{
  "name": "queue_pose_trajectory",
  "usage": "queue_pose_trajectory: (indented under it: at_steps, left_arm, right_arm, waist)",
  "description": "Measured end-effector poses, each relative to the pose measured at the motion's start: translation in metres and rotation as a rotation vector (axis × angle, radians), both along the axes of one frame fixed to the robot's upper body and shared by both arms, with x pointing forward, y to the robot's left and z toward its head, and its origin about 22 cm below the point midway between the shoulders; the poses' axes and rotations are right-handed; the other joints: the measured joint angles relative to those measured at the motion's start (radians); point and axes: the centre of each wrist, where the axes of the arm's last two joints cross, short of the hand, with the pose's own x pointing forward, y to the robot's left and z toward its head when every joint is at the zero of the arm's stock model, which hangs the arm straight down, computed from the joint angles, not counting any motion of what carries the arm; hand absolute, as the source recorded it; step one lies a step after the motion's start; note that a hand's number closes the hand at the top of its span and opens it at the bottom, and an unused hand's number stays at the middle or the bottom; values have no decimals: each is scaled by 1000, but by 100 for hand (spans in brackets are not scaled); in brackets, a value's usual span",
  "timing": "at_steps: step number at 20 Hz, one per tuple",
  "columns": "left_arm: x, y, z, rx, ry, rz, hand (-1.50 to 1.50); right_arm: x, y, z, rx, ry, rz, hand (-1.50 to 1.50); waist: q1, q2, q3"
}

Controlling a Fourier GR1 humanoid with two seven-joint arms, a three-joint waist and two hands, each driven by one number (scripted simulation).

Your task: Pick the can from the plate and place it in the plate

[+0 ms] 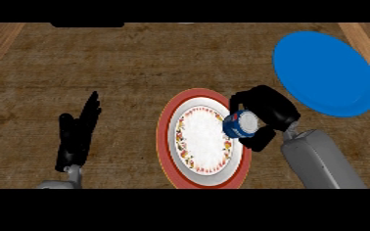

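blue can gripped in right hand, over red-rimmed plate.

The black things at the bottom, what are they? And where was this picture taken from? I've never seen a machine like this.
They are the robot's two hands, on grey forearms. The camera sits at its head, looking steeply down at a wooden counter. The left hand rests open, fingers up, holding nothing. The right hand is curled round a small blue and white can, at the right rim of a red-rimmed flowered plate. A plain blue plate lies further away on the right.
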Motion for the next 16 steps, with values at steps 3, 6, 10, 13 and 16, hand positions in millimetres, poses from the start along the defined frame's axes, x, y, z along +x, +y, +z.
queue_pose_trajectory:
  at_steps: [3,6,10,13,16]
  left_arm:
    - [-2,4,1,-2,-7,-1,0]
    - [-2,5,1,0,-7,0,0]
    - [-3,7,0,-3,-6,3,0]
    - [-3,7,2,-9,-1,0,0]
    - [1,4,-1,-4,0,0,0]
  right_arm:
    - [2,-41,11,25,-85,-26,150]
    - [-1,-67,26,66,-166,-41,150]
    - [-3,-94,55,180,-286,-104,150]
    - [-7,-112,73,242,-391,-188,150]
    - [-6,-123,87,269,-442,-266,150]
  waist:
    - [-2,0,0]
    - [-4,-1,0]
    - [-7,-2,0]
    - [-9,-2,0]
    - [-5,-1,0]
